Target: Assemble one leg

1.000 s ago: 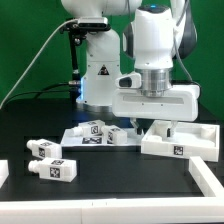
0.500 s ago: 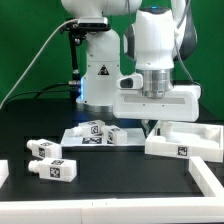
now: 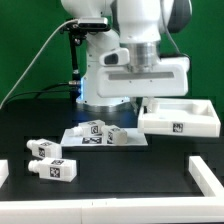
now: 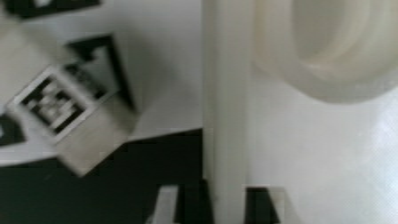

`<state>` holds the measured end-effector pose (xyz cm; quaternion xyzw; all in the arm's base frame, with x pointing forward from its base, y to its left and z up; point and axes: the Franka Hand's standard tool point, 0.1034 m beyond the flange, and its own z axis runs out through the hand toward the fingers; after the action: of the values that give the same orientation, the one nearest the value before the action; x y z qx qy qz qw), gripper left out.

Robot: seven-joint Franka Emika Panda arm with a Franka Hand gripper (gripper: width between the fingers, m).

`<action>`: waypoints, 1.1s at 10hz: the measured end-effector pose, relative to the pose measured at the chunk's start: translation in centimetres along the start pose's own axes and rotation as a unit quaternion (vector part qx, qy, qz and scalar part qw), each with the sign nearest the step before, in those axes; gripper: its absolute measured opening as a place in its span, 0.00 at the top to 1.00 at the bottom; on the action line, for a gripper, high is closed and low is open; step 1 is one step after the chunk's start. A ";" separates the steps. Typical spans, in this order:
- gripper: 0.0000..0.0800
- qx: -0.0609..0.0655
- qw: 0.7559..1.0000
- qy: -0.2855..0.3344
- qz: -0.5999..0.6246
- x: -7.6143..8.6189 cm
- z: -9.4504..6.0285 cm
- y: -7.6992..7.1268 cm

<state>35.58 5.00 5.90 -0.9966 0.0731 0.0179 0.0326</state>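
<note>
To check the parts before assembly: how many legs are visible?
4. At the exterior view's left, a rear leg and a front leg lie close together. On the marker board lie a third leg and a fourth leg. Others may be hidden behind the white tray.

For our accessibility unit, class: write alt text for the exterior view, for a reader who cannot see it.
A white robot arm's gripper grips the edge of a large white tray-like piece. Four small tagged white legs lie on the black table, two mid-table, two at the exterior view's left.
</note>
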 end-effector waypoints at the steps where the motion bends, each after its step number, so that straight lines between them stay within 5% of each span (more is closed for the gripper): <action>1: 0.94 0.000 1.000 -0.014 -0.007 -0.3 -0.1 1.8; 3: 0.94 -0.007 1.000 0.004 -0.011 -0.3 0.4 4.1; 7: 0.94 0.000 1.000 -0.003 -0.014 1.3 -0.3 2.8; 8: 0.94 0.006 0.999 -0.020 -0.041 3.3 -2.8 1.4; 9: 0.94 0.012 0.998 -0.007 -0.057 5.8 -4.1 2.3; 11: 0.94 0.009 0.997 -0.036 -0.064 7.1 -4.1 3.5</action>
<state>42.25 0.23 9.48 -0.9976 0.0085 0.0509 0.0451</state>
